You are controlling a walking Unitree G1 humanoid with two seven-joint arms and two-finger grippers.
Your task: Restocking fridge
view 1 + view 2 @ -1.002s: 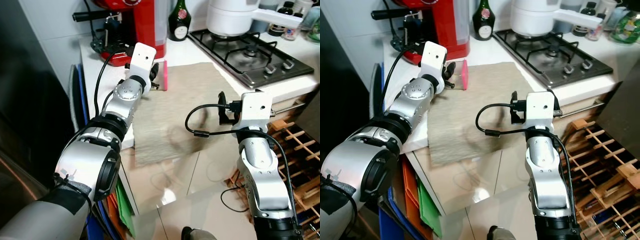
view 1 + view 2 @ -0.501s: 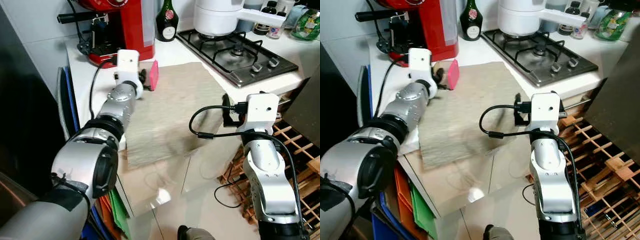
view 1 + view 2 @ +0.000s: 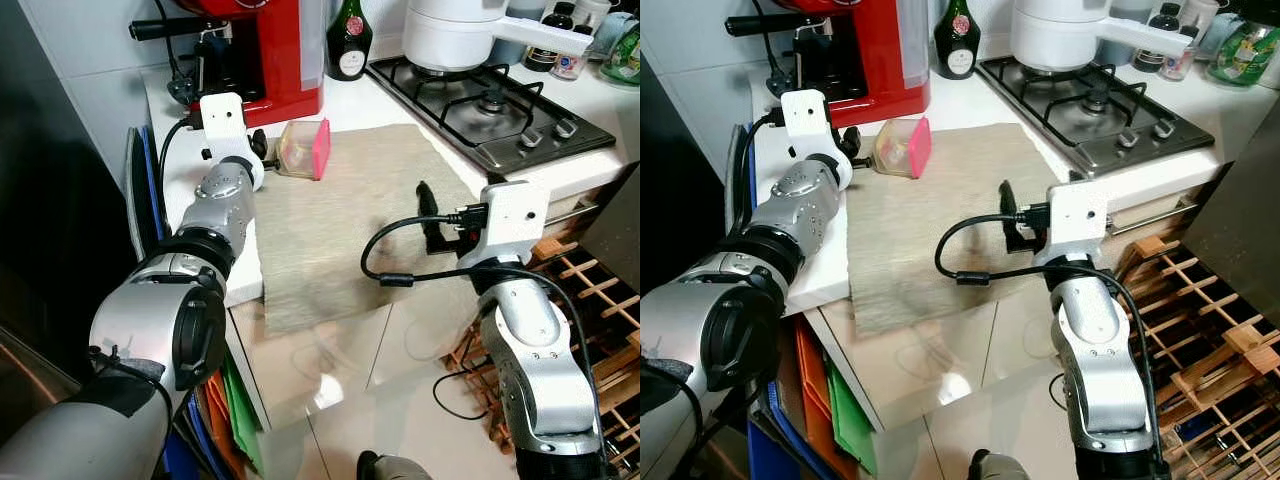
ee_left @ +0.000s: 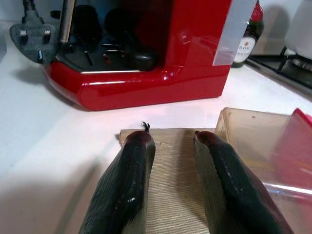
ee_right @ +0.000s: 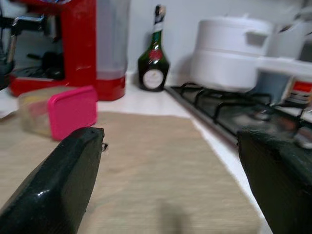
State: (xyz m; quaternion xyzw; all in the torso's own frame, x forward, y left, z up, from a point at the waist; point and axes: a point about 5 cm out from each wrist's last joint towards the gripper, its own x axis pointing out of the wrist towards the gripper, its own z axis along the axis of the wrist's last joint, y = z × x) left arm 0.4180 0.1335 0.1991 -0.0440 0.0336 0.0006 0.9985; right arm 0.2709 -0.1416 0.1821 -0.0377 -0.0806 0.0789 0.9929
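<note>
A clear plastic container with a pink lid (image 3: 305, 148) lies on its side at the far left corner of the beige mat (image 3: 350, 230) on the counter. My left gripper (image 3: 262, 152) sits just left of it, low over the mat's corner. Its fingers (image 4: 131, 165) are open with nothing between them, and the container (image 4: 258, 141) is close beside one of them. My right gripper (image 3: 428, 212) hovers over the mat's right edge, open wide and empty, pointing across the mat toward the back of the counter.
A red coffee machine (image 3: 270, 50) stands right behind the container, a black plug (image 4: 31, 41) beside it. A green bottle (image 3: 349, 40), gas hob (image 3: 490, 105) and white pot (image 3: 460, 30) are at the back right. A wooden rack (image 3: 600, 300) stands below on the right.
The camera has shifted. My left gripper, close against the pink lid before, now sits apart to its left, and the container's clear body shows. The right gripper has come in over the mat's edge.
</note>
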